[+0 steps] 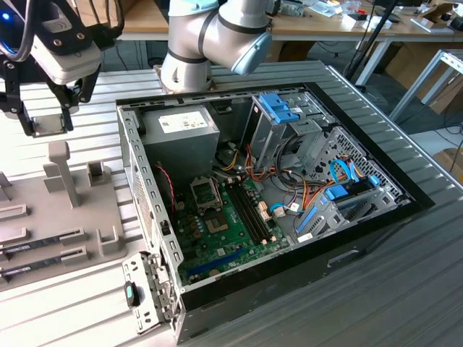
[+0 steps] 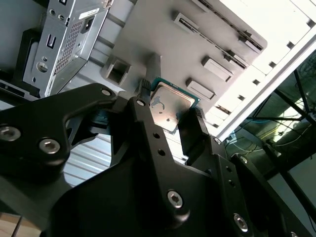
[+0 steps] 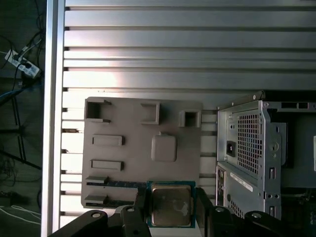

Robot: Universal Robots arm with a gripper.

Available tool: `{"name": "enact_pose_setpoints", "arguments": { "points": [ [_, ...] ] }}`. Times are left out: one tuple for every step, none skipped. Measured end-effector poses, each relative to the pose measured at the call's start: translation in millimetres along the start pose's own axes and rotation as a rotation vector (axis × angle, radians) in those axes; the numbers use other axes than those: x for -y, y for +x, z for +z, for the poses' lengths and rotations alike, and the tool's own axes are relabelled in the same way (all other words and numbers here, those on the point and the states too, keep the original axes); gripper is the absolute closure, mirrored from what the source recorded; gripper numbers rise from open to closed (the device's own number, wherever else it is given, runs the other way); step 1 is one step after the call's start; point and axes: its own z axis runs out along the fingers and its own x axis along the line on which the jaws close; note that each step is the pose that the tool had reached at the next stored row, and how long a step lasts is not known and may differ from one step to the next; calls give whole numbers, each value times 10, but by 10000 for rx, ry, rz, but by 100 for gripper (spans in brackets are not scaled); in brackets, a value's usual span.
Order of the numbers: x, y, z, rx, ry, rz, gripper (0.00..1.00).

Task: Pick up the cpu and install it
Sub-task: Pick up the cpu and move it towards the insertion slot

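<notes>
The cpu (image 2: pixel 172 104) is a small square chip with a silver top and a green rim. My gripper (image 2: pixel 169 109) is shut on it, with one black finger on each of two opposite edges. In the first wrist view the cpu (image 3: pixel 170 204) hangs above the near edge of the grey parts tray (image 3: pixel 133 163), still in the gripper (image 3: pixel 171 207). The exterior view shows the gripper (image 1: pixel 49 121) with the cpu (image 1: pixel 49 126) at that view's far left, high over the tray (image 1: pixel 72 217). It is well apart from the open computer case (image 1: pixel 145 188). The motherboard's open socket (image 1: pixel 205 194) lies inside the case.
A grey power supply (image 1: pixel 181 130) fills the case's back corner, with drive cages (image 1: pixel 289 123) and cables on the exterior view's right. Memory sticks (image 1: pixel 36 246) lie in the tray's slots, and upright posts (image 1: pixel 61 170) stand on it. The ribbed metal table (image 3: pixel 148 49) stretches around.
</notes>
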Motion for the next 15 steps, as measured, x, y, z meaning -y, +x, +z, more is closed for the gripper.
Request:
{"name": "enact_pose_setpoints", "arguments": {
  "points": [
    [0, -10, 0, 0, 0, 0, 53],
    [1, -22, 0, 0, 0, 0, 53],
    [2, -31, 0, 0, 0, -1, 53],
    [2, -45, -1, 0, 0, 0, 53],
    [2, -55, -1, 0, 0, 0, 53],
    [3, -70, -1, 1, -1, 0, 53],
    [4, -94, -2, -1, 0, 0, 53],
    [6, -126, -2, -1, 0, -1, 53],
    [7, -155, -3, -1, 0, -1, 53],
    [8, -180, -3, -2, 0, 0, 53],
    [10, -225, -4, -4, 0, 0, 53],
    [12, -255, -4, -5, 0, 0, 53],
    [14, -282, -5, -6, 0, 0, 53],
    [17, -307, -5, -7, 0, 0, 53],
    [18, -325, -5, -7, 0, 0, 53]
  ]
}}
